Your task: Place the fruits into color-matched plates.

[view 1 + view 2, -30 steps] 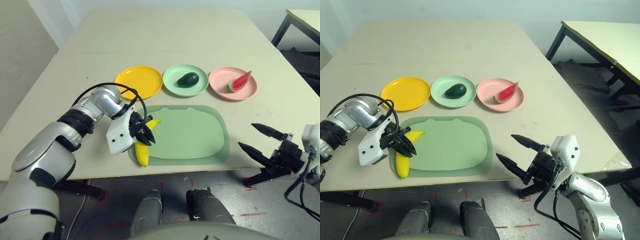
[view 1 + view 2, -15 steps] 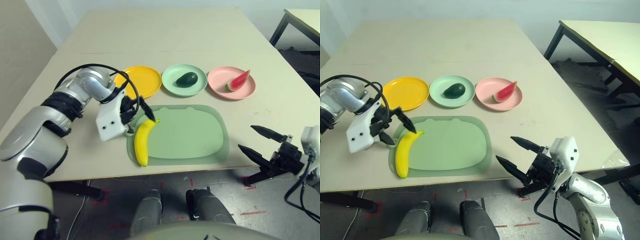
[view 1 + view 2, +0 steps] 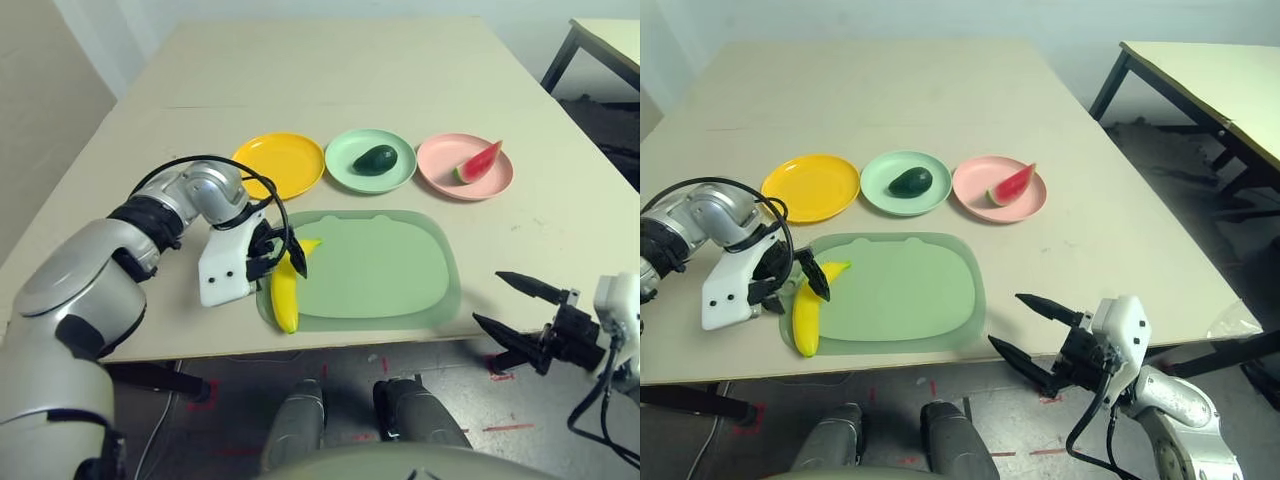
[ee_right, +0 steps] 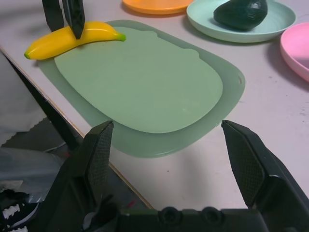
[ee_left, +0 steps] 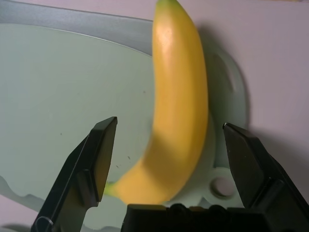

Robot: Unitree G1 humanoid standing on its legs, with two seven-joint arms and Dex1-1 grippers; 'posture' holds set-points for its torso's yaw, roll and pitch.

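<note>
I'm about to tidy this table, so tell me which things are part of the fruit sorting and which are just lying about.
Part of the job:
- banana
- avocado
- watermelon
- yellow plate
- green plate
- pink plate

Just lying about:
- green mat, though the banana lies on it

Yellow banana (image 3: 284, 299), red-and-green watermelon (image 3: 480, 163).
</note>
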